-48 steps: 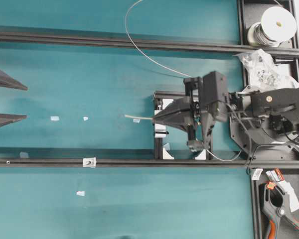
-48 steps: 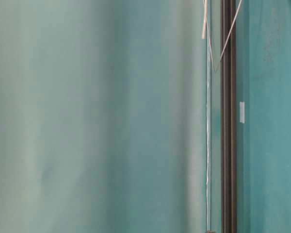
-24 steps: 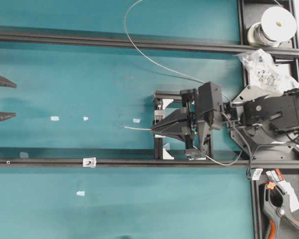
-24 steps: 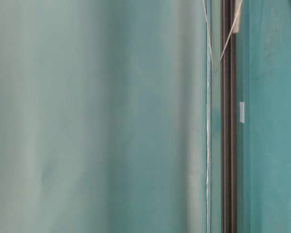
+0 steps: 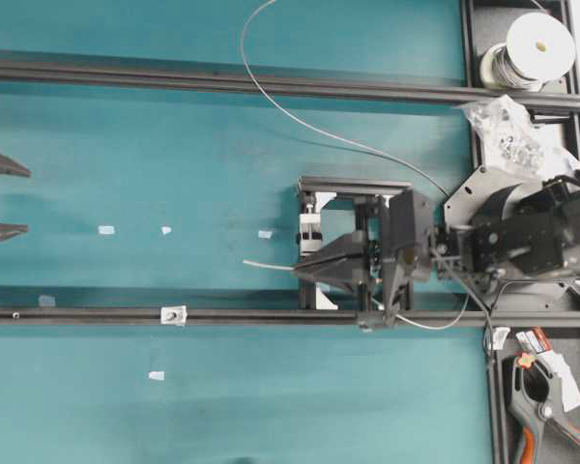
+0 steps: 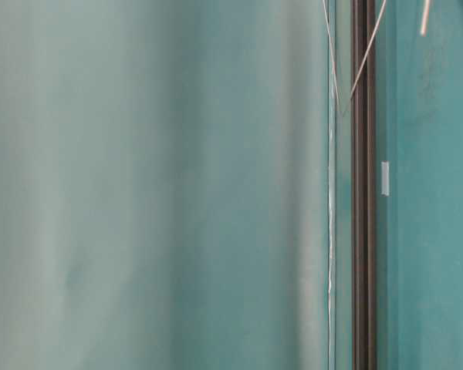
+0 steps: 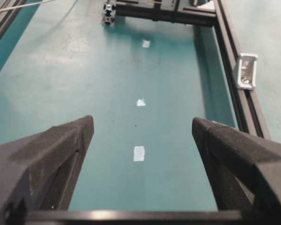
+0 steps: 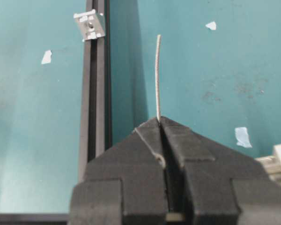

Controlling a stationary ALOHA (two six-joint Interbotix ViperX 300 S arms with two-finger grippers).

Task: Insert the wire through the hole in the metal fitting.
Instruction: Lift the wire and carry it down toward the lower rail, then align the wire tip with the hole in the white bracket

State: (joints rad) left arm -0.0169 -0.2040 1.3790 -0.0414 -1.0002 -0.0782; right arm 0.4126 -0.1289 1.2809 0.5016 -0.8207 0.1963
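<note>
Wire (image 8: 158,77), thin stiff silvery, pinched in right gripper's (image 8: 159,119) matte black jaws; left gripper's (image 7: 140,129) jaws gape

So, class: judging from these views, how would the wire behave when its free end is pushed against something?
Probably springy: the wire sweeps in wide smooth curves. The short end past the right gripper stands nearly straight, so likely fairly stiff. Being so thin, it may buckle if pushed off-line.

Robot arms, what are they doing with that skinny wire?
The right pincer is shut on the wire, with a short straight end poking out ahead. The metal fitting sits on the black rail, some way from the wire's tip, so nothing is threaded yet. The left pincer is open, holding nothing.
</note>
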